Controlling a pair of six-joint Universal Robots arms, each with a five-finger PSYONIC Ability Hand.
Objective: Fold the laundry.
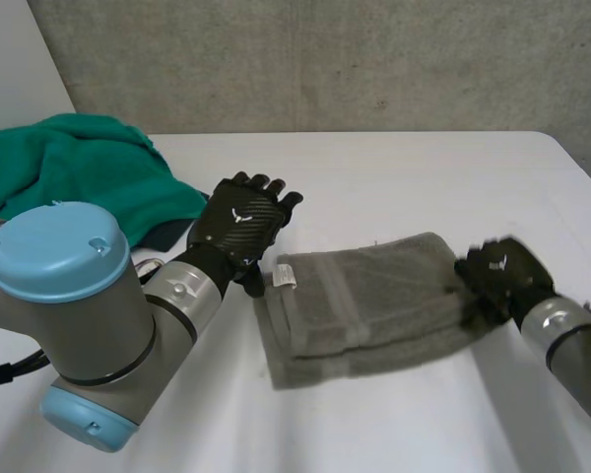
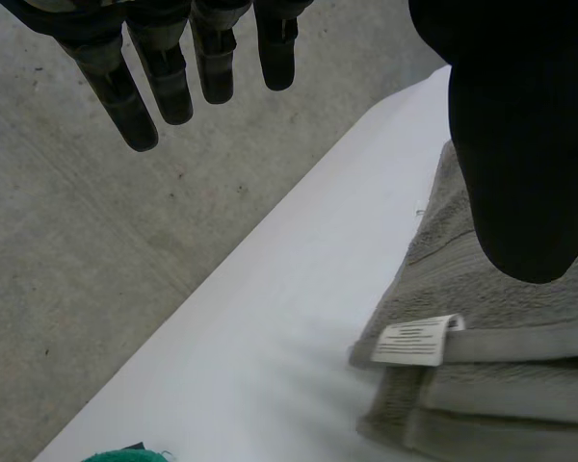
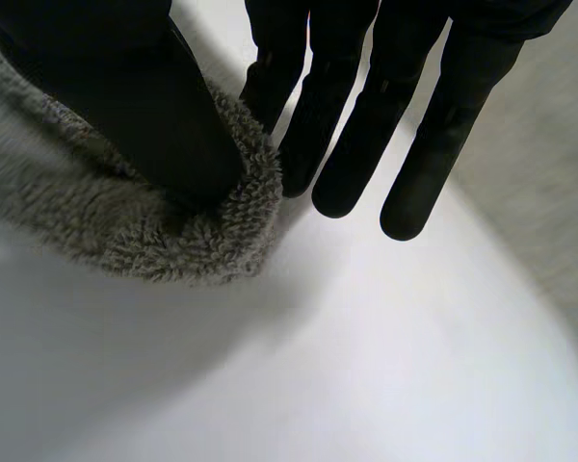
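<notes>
A grey terry towel [image 1: 364, 301], already folded into a thick oblong of several layers, lies in the middle of the white bench [image 1: 394, 177], its layered end turned towards the robot's left side, with a small white label [image 1: 284, 279] sticking out of that end. The right hand [image 1: 497, 276] is at the towel's opposite, rounded end. In its wrist view the thumb lies on top of the pile and the fingers [image 3: 366, 125] reach out straight over the bare bench just past the edge. The towel's rim is bunched up between the thumb and the nearest finger, so I judge it a light pinch on that end, probably to draw the fold square or carry it over. The left hand [image 1: 238, 225] hangs above the bench just beside the labelled end, its fingers straight and spread and holding nothing (the towel is below the thumb, apart from it). It looks ready to press the layers flat or steady them while the other end is worked. A crumpled green terry cloth [image 1: 79, 172] waits in a heap at the far left corner, well apart from the grey one and not yet folded, so the task seems partly done. Because the pinch is shallow, the thick pile could slip free if the end is pulled.
</notes>
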